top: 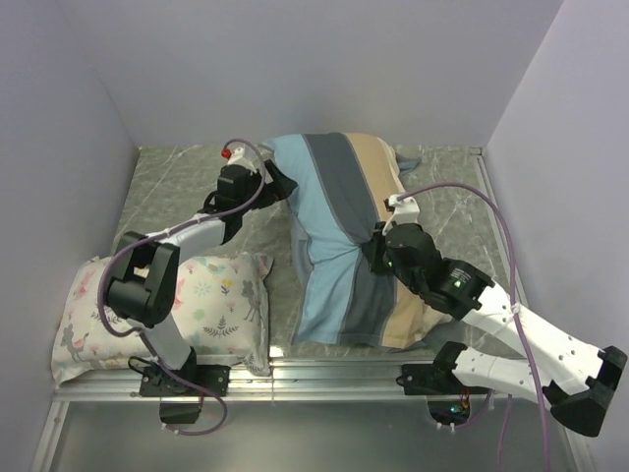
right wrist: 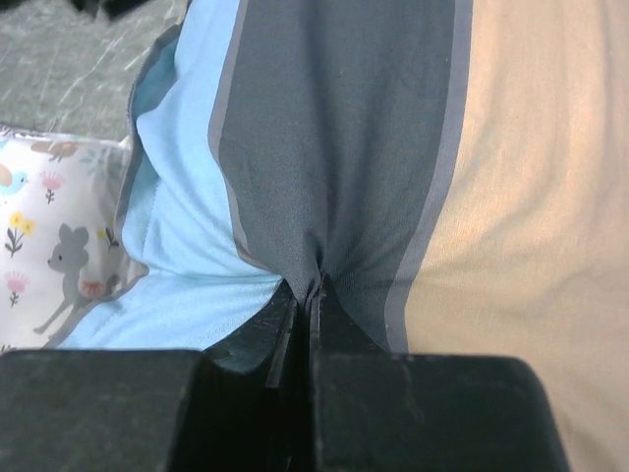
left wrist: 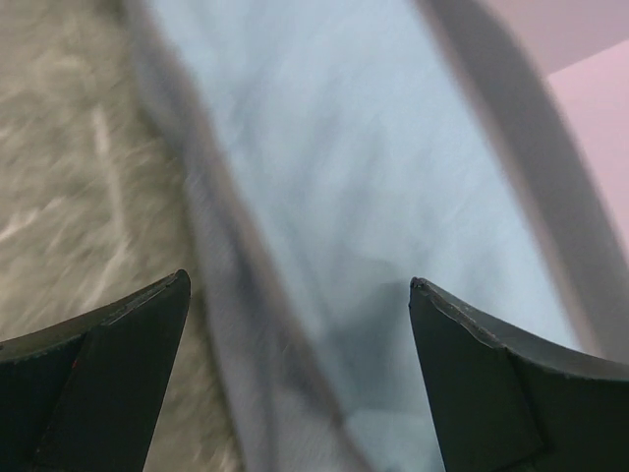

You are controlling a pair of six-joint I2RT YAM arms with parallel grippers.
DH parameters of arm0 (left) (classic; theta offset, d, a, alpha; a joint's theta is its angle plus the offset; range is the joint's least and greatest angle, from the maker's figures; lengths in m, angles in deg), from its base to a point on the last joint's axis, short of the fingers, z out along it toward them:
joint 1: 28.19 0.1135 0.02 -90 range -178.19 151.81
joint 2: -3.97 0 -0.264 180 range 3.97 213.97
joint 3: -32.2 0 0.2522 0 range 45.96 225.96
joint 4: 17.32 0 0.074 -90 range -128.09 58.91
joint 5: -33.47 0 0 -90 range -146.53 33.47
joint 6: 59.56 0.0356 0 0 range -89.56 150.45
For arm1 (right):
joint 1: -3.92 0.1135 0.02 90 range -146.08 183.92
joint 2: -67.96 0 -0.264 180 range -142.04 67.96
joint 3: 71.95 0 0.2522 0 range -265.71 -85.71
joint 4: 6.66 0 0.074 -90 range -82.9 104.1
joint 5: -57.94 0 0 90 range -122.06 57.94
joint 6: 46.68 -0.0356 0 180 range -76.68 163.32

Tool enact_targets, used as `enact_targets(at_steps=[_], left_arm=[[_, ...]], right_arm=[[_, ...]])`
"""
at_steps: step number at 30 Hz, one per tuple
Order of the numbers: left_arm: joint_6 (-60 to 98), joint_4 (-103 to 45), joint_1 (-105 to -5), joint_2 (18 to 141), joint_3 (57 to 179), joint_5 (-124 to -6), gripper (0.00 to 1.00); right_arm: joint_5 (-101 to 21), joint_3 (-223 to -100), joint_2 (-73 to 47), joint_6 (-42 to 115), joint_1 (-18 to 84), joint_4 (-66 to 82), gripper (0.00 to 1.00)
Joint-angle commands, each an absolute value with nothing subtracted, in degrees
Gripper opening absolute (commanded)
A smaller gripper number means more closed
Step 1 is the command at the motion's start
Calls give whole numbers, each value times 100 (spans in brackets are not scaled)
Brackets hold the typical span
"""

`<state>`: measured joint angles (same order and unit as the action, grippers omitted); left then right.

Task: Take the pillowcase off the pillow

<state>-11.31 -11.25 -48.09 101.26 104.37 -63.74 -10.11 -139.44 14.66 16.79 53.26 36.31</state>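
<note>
The striped pillowcase (top: 344, 231) lies lengthwise in the middle of the table, with light-blue, dark-grey and tan stripes. It covers the pillow, and no white shows. My right gripper (top: 378, 246) is shut on a pinch of the dark-grey stripe (right wrist: 324, 197), and the cloth puckers at its closed tips (right wrist: 314, 285). My left gripper (top: 280, 182) is open at the far left corner of the pillowcase. Its fingers (left wrist: 118, 364) straddle the light-blue cloth edge (left wrist: 324, 197) without closing on it.
A smaller pillow printed with flowers and animals (top: 211, 305) lies at the near left, under the left arm, and shows in the right wrist view (right wrist: 49, 236). Walls close in the table on three sides. A metal rail (top: 295, 379) runs along the near edge.
</note>
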Motion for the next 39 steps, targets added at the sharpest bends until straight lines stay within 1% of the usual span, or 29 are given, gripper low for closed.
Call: enact_targets(at_steps=[1,3,4,7,8,9,12,13,14,18,21,24,25,27,30,31,33,34,36,37,39], left_arm=[[-1306,-103,-4806,10371,10984,-6891,99],[-1429,-68,-4806,10573,11125,-6963,99],[-1516,-50,-4806,10740,11213,-7006,97],[-1657,55,-4806,10934,11223,-7059,87],[-1658,64,-4806,10935,11188,-7060,80],[-1666,82,-4806,10865,11135,-7016,79],[-1623,30,-4814,10585,10880,-6858,88],[-1536,-58,-4814,10522,10845,-6797,94],[-1500,-381,-4814,10461,10862,-6718,95],[-1499,-770,-4814,10293,10766,-6445,96],[-1604,-517,-4823,10345,10608,-6470,95],[-1737,-411,-4832,10564,10800,-6628,91],[-1798,-358,-4841,10609,10844,-6690,87],[-1851,-279,-4876,10749,10932,-6717,82],[-1947,-235,-4911,10925,11090,-6752,63],[-2009,-182,-4902,10961,11143,-6778,53],[-2036,-199,-4911,11005,11196,-6813,42],[-2027,-208,-4911,10988,11188,-6805,28],[-1983,-261,-4911,10857,11153,-6726,11],[-1905,-330,-4911,10777,11135,-6682,0],[-1764,-506,-4920,10384,11021,-6420,0]], right_arm=[[-1115,-14284,1777,1634,5288,3390,0],[-1106,-14292,1821,1616,5279,3425,0],[-1114,-14310,1847,1616,5270,3434,0],[-1088,-14398,1883,1616,5261,3487,0],[-1071,-14415,1891,1633,5261,3513,0],[-1053,-14459,1892,1634,5244,3548,0],[-1000,-14538,1909,1686,5226,3601,0],[-992,-14556,1900,1695,5226,3619,0],[-992,-14582,1918,1712,5209,3628,0],[-939,-14661,1988,1748,5173,3680,0],[-930,-14688,2006,1774,5156,3698,0],[-947,-14714,2006,1765,5147,3733,0],[-948,-14706,2015,1757,5156,3724,0],[-921,-14714,2032,1748,5147,3733,0],[-869,-14776,2050,1774,5147,3768,0],[-842,-14785,2041,1783,5138,3777,0],[-842,-14828,2024,1801,5129,3777,0],[-842,-14846,2023,1809,5138,3786,0],[-816,-14899,2015,1844,5121,3786,0],[-807,-14925,2006,1853,5129,3803,0],[-737,-14986,1988,1897,5112,3795,0]])
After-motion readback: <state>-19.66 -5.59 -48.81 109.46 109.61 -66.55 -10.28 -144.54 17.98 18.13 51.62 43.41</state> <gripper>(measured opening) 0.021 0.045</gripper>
